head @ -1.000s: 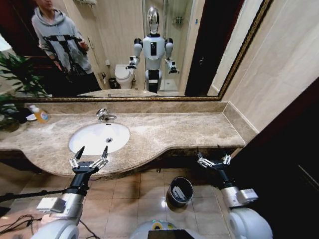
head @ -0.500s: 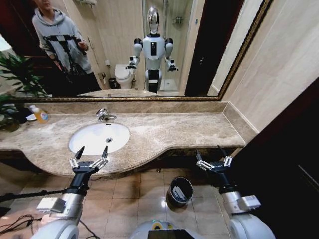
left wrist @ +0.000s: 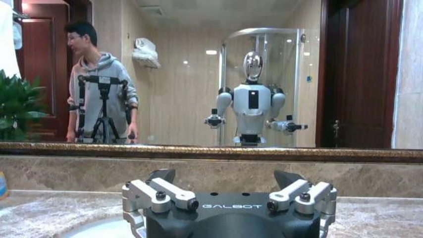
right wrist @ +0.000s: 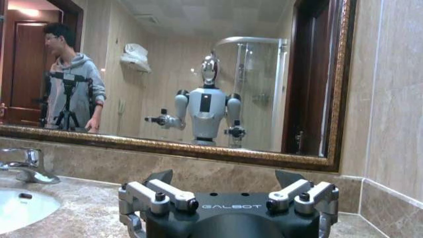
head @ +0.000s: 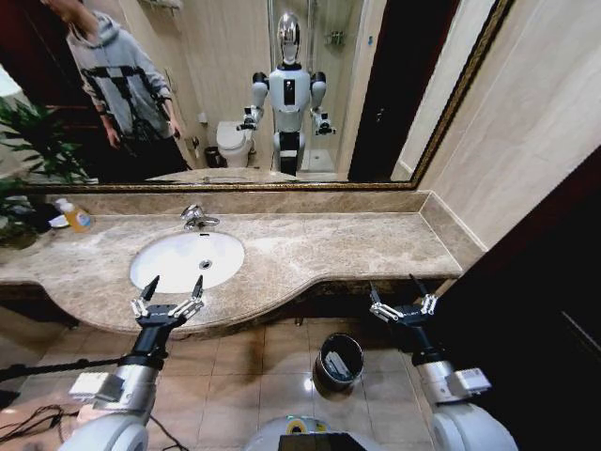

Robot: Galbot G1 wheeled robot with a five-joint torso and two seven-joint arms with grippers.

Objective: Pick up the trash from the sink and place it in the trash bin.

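Nearest the robot, the small round black cylindrical trash bin stands on the tiled floor below the counter's front edge, between the two arms, with pale items inside it. The left gripper hovers at the counter's front edge, just before the white oval porcelain sink; its fingers are spread wide with nothing between them. The right gripper hangs beside the counter's right end, above the floor, fingers likewise spread and empty. The sink sits in the mottled brown marble counter; no trash can be made out in the visible basin. Behind it stands the chrome faucet. Farther left, an orange bottle with white cap stands against the wall.
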